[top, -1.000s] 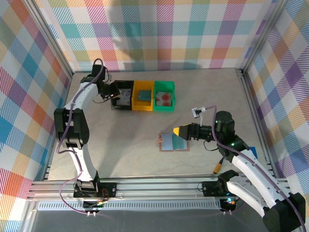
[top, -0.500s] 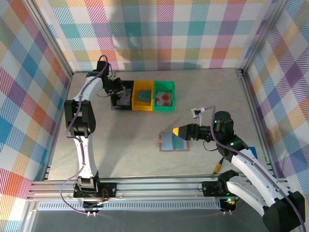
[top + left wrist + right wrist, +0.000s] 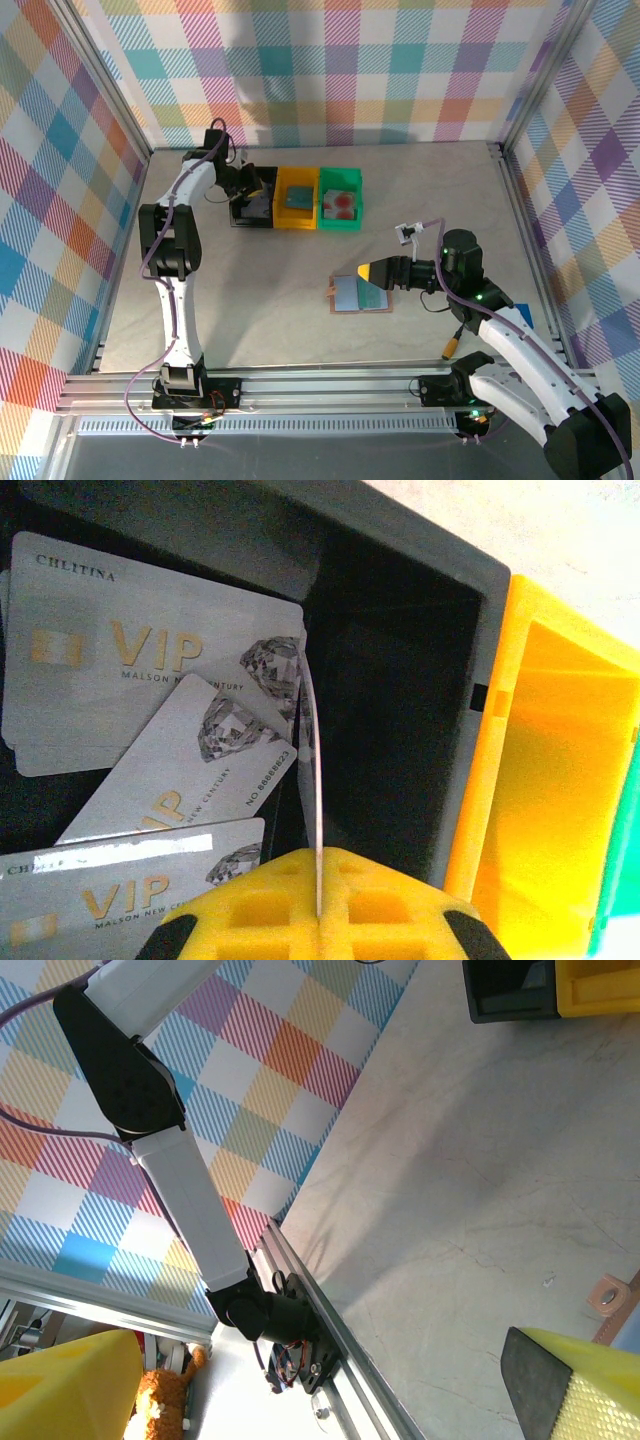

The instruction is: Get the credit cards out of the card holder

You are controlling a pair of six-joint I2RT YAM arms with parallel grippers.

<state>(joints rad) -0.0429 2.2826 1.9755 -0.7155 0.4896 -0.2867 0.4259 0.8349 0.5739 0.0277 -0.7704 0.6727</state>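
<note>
My left gripper is shut on a thin credit card, seen edge-on and standing upright inside the black bin. Three grey-white VIP credit cards lie flat on the bin floor to its left. In the top view the left gripper sits over that black bin. The card holder lies open on the table, grey-blue inside, with a teal card at its right side. My right gripper hovers open high over the holder's far right edge. A reddish-brown corner of the card holder shows at the right edge of the right wrist view, just above the right-hand yellow finger.
A yellow bin holding a teal card and a green bin holding cards with red spots stand right of the black bin. The yellow bin's wall is close beside my left gripper. Metal frame rails run along the near edge.
The left arm has swung a little to the right and the gripper with the card has shifted further over the black bin. The right arm has not moved.
</note>
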